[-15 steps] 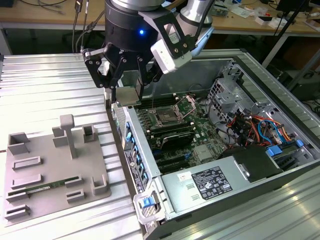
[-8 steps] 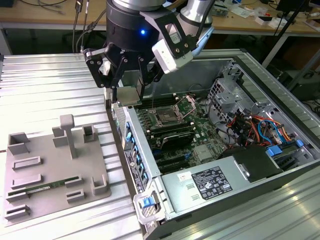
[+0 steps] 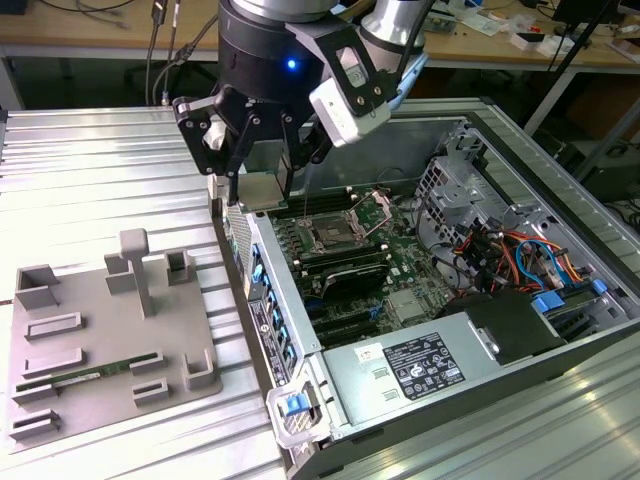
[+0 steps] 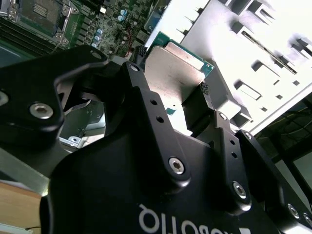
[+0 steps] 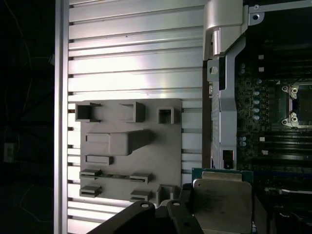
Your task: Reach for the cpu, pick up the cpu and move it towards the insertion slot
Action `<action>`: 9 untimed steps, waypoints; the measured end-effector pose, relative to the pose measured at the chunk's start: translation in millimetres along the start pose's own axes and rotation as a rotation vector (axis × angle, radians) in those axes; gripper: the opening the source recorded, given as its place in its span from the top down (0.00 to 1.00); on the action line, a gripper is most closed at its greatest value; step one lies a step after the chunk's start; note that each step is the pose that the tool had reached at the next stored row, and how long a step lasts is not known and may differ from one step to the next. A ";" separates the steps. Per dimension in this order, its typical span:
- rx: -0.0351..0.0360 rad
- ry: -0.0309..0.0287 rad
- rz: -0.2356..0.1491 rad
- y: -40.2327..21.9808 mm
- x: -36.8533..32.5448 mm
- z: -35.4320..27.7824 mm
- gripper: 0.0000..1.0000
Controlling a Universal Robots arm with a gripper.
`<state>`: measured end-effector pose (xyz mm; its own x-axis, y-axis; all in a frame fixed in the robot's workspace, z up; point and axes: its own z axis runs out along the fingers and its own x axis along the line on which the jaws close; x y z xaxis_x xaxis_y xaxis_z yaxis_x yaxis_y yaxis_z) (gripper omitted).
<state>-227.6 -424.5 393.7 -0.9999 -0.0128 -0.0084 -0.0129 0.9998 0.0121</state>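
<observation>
My gripper [image 3: 262, 195] hangs over the left wall of the open computer case, shut on the cpu [image 3: 263, 190], a flat silvery square held by its edges. In the second wrist view the cpu [image 4: 175, 70] sits between the two black fingers [image 4: 204, 92], its green rim showing. The first wrist view also has the cpu [image 5: 222, 202], above the case edge. The insertion slot [image 3: 330, 236], a dark socket in a shiny metal frame, lies open on the motherboard, a short way to the exterior view's right of the gripper and lower. It appears in both wrist views [image 4: 41, 12] [image 5: 300, 105].
A grey fixture plate [image 3: 110, 330] with raised blocks lies on the ribbed aluminium table [image 3: 90, 160], a green memory stick [image 3: 70, 378] in one of its grooves. Inside the case are the power supply [image 3: 420, 365], bundled cables [image 3: 500, 250] and a drive cage [image 3: 470, 180].
</observation>
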 end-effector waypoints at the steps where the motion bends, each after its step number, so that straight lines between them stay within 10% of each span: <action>1: 0.0000 0.0000 0.000 0.0 -0.5 0.0 0.45; 9: 0.0000 0.0000 0.000 0.0 -3.7 0.0 0.45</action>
<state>-223.8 -424.4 393.7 -0.9999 -0.0128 -0.0083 -0.0129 0.9998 0.0121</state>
